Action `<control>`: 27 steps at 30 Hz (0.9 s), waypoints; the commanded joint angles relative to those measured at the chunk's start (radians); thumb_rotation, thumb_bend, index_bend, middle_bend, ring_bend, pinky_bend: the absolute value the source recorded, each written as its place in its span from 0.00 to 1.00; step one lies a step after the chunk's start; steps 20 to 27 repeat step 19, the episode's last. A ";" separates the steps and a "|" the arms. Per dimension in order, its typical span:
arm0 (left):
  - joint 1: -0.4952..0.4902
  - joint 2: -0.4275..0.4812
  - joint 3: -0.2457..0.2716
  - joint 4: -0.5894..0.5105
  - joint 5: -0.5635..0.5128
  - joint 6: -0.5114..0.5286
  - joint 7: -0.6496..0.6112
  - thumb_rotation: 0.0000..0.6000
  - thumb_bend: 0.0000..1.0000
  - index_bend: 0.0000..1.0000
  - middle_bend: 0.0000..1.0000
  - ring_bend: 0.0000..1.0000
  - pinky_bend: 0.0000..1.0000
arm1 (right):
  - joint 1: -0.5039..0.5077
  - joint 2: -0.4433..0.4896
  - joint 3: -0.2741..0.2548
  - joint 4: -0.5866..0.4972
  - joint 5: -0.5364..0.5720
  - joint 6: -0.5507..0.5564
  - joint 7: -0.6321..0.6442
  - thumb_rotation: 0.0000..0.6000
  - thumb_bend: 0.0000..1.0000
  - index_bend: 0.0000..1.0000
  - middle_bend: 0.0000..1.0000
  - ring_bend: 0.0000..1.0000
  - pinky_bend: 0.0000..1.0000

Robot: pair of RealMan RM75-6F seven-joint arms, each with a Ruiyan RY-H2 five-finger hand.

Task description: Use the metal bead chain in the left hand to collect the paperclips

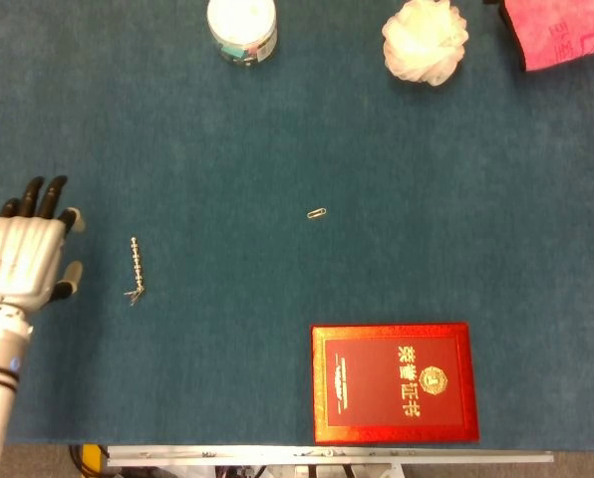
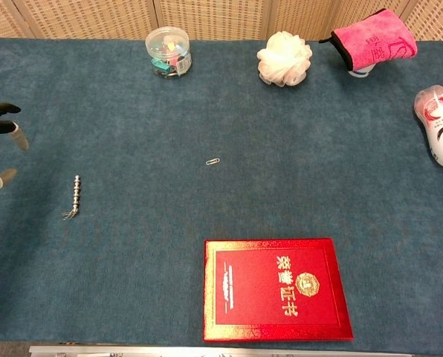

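A blue table fills the view. To the right of the left hand, well apart, lies a red booklet. The hand hovers with fingers spread, holding nothing. The metal bead chain lies flat near its right. One paperclip lies farther right.

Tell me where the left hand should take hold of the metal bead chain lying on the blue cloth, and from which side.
Probably pinch the metal bead chain at its clean upper end, away from the lower end where paperclips seem to cling. It lies flat and nearly straight, so come from above, fingers across it. The left hand, open, sits just to its left.
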 commanded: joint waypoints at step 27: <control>0.211 0.048 0.012 0.237 0.248 0.053 -0.287 1.00 0.35 0.36 0.10 0.02 0.19 | 0.003 -0.020 0.019 0.016 0.052 -0.019 -0.040 1.00 0.00 0.27 0.32 0.23 0.46</control>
